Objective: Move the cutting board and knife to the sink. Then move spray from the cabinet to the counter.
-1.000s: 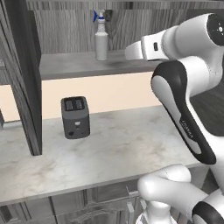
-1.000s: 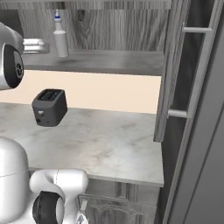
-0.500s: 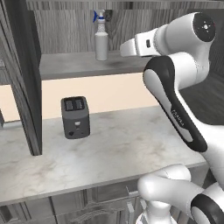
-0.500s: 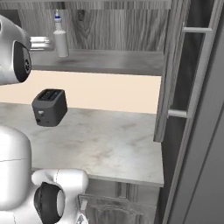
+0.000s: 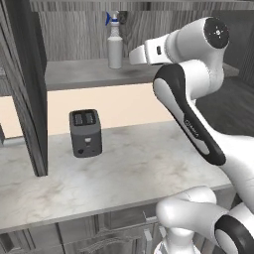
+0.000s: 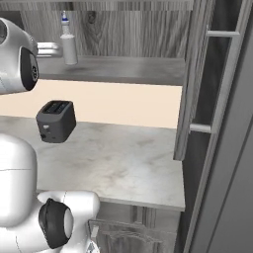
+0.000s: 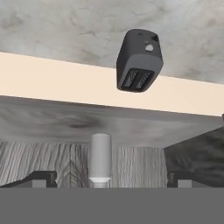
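spray point(image 7: 100, 159): upright on the cabinet point(image 5: 89, 74) shelf, straight ahead of the gripper point(image 7: 106, 177), centred between its fingertips
gripper: wide open, empty

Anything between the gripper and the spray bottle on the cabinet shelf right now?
Nothing. In the hand view the spray stands between the open gripper fingertips, with bare shelf around it.

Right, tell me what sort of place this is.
A kitchen, rendered rather than real: a dark toaster stands on a marbled stone counter, and a spray bottle sits on the shelf of an open wood-grain wall cabinet above it.
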Robot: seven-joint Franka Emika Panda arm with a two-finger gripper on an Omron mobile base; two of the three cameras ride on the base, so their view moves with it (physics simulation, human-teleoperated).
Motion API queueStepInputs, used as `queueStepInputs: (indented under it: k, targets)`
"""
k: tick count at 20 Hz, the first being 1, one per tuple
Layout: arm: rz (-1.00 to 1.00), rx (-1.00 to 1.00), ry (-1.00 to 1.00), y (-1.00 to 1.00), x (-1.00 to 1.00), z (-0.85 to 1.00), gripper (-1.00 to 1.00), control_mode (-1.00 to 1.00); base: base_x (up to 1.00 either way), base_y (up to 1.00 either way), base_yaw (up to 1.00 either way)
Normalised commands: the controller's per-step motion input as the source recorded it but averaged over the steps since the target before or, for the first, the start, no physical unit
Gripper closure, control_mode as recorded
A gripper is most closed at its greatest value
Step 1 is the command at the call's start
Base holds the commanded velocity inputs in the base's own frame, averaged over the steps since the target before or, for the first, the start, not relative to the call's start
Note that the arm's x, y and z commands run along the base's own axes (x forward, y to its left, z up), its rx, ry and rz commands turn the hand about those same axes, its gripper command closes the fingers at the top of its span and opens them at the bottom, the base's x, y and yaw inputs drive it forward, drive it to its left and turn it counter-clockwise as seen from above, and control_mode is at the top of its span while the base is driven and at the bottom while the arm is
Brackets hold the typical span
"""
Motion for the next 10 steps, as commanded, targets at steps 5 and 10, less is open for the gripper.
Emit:
queueStepInputs:
  k: [5,10]
  targets:
    - [0.00,0.00,0.00,0.03,0.33,0.00,-1.00,-1.00,0.00,0.00,0.00]
    - [0.00,0.00,0.06,0.00,0.32,0.00,-1.00,-1.00,0.00,0.00,0.00]
